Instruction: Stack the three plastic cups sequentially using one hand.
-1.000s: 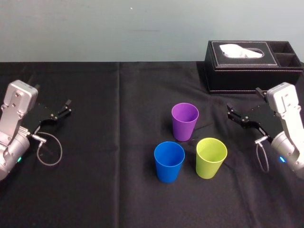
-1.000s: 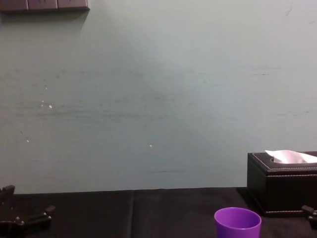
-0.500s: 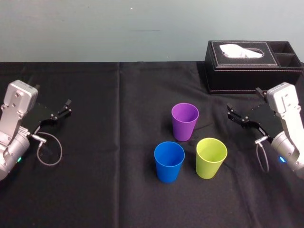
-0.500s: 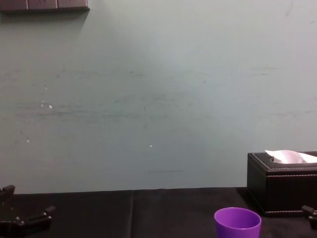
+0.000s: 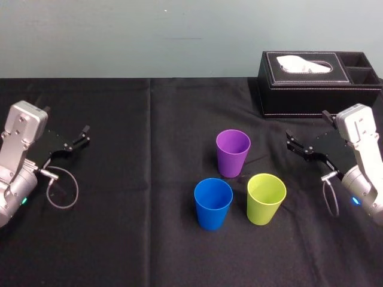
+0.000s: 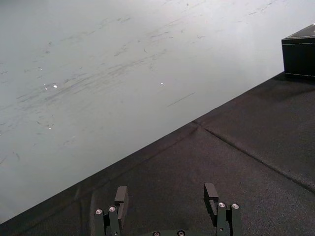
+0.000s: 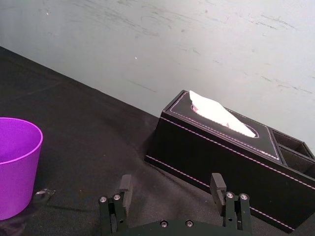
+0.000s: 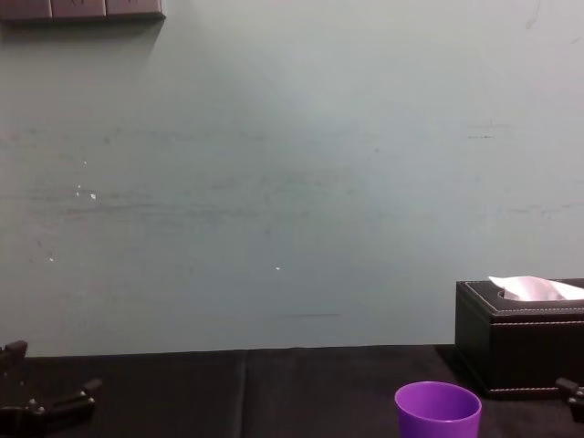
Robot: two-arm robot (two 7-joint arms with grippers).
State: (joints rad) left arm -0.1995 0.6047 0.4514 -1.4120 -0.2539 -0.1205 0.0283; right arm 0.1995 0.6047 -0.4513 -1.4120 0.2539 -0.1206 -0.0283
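Note:
Three plastic cups stand upright and apart on the black cloth in the head view: a purple cup [image 5: 233, 152] at the back, a blue cup [image 5: 213, 202] front left, a yellow-green cup [image 5: 266, 198] front right. The purple cup also shows in the chest view [image 8: 438, 412] and the right wrist view [image 7: 15, 164]. My right gripper [image 5: 289, 143] hovers open to the right of the cups, fingers pointing toward the tissue box, nothing between them [image 7: 170, 189]. My left gripper [image 5: 84, 134] rests open far to the left [image 6: 166, 196].
A black tissue box [image 5: 317, 82] with a white tissue stands at the back right, behind my right gripper. The black cloth [image 5: 131, 179] covers the whole table. A grey-green wall [image 8: 292, 182] rises behind the table's far edge.

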